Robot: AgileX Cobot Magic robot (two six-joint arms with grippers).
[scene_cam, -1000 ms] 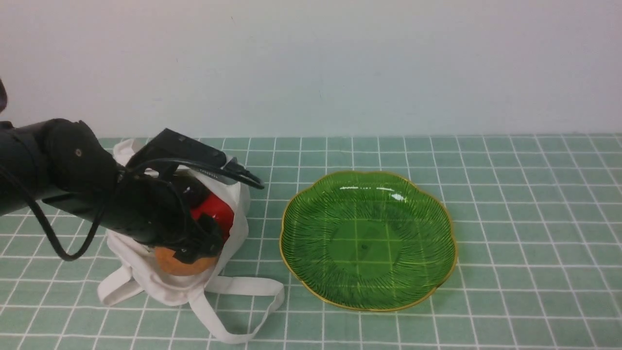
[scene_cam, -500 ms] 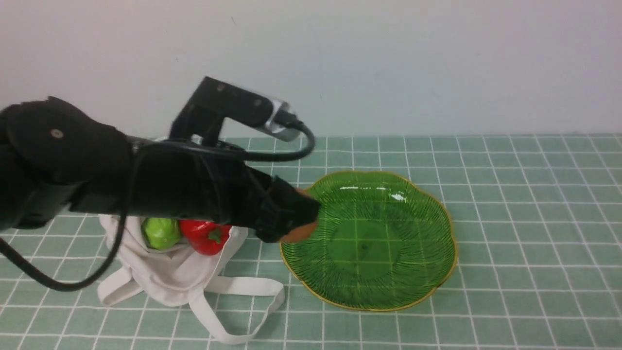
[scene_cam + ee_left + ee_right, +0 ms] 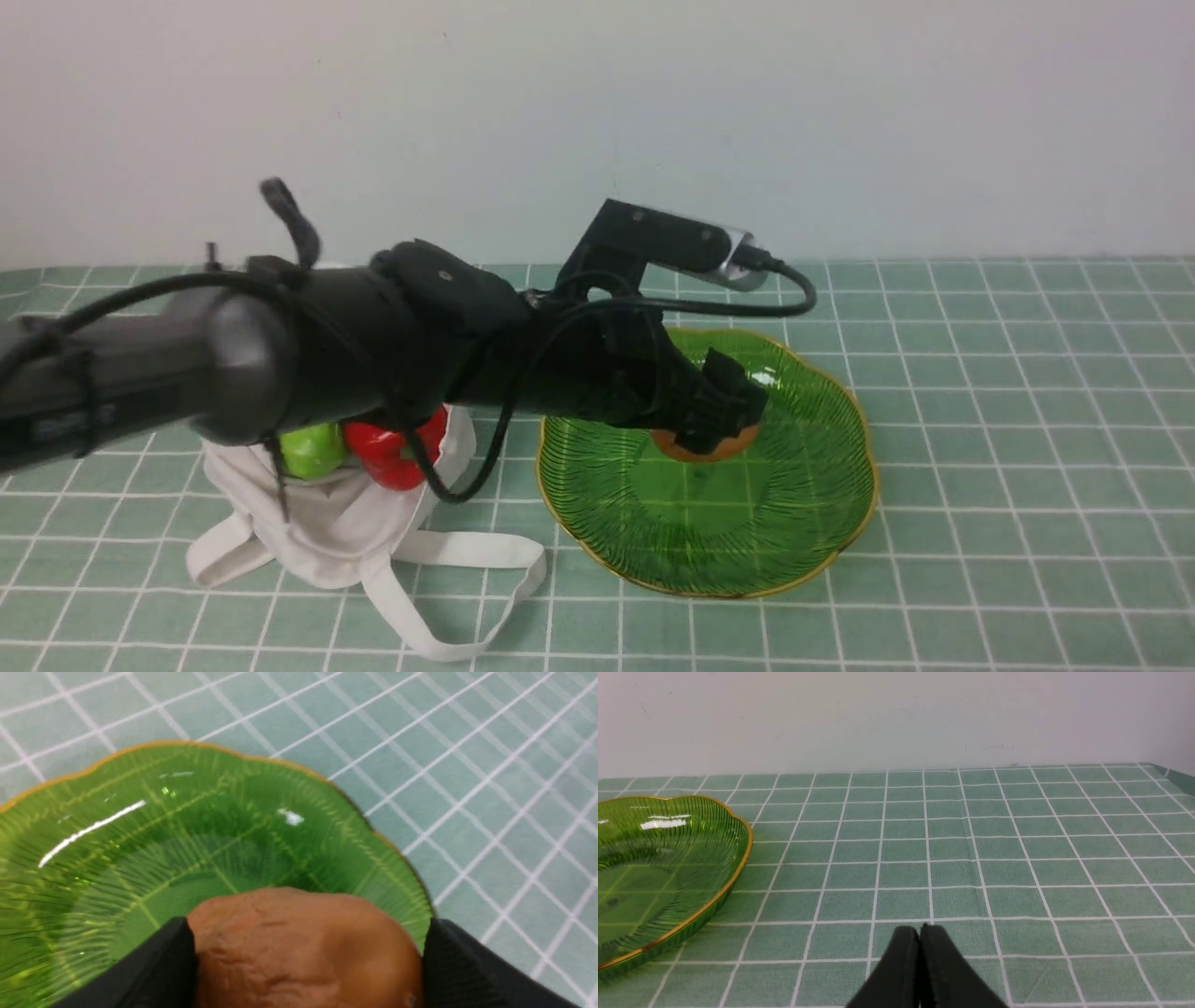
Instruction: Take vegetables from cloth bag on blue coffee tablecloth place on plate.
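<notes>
Checked teal tablecloth (image 3: 1008, 448) spreads wide toward its right edge as my left tool (image 3: 717, 425) clamps the potato (image 3: 698, 449) over the gold-rimmed plate (image 3: 803, 532). My right tool (image 3: 920, 940) is pressed together. The red pepper (image 3: 387, 462) sits in the cloth bag (image 3: 327, 537), near the left edge.

I can read no text, label, brand, number or sign anywhere. A faint pale mark on my left arm (image 3: 65, 422) is too blurred to make out.
</notes>
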